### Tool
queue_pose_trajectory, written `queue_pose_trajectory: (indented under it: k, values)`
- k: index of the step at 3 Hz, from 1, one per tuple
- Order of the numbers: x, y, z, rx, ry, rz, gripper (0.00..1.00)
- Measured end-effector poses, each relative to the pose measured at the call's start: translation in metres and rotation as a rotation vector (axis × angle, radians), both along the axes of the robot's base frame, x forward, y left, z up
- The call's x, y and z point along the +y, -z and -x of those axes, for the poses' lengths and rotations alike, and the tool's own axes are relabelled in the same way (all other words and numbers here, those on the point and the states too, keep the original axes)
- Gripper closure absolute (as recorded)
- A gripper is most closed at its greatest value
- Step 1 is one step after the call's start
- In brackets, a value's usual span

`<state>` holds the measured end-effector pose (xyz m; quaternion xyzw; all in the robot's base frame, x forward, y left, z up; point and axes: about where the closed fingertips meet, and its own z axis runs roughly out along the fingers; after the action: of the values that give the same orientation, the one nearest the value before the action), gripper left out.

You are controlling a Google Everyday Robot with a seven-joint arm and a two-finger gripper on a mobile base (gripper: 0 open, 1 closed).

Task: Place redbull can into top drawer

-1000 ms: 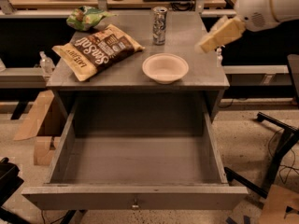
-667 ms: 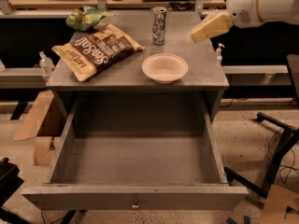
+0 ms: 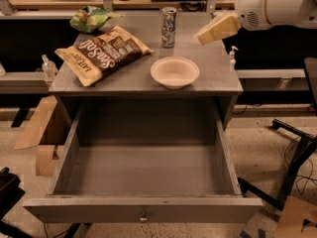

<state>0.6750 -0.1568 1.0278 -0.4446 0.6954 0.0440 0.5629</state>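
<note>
Camera view. Can (image 3: 169, 27): upright at rear of tabletop (image 3: 218, 68), behind bowl (image 3: 175, 72), right of chip bag (image 3: 103, 53). Drawer (image 3: 143, 182): pulled open below. Hand (image 3: 218, 29): above tabletop, right of can, apart from it; released or clenched, cannot tell.

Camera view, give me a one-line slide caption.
Gripper hovers beside the upright redbull can on the table, with the top drawer pulled open below.

The white arm (image 3: 277, 4) reaches in from the upper right of the view, lying nearly level. Its tan gripper (image 3: 207, 33) juts leftward and slightly downward, hanging in the air.
</note>
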Motion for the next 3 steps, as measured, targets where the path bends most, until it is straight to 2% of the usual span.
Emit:
queue_pose_trajectory:
  k: [1, 2, 3]
  values:
    - [0.010, 0.019, -0.039, 0.006, 0.014, -0.099, 0.00]
    - [0.011, 0.044, -0.096, 0.008, 0.043, -0.166, 0.00]
    - [0.014, 0.060, -0.151, 0.000, 0.063, -0.199, 0.00]
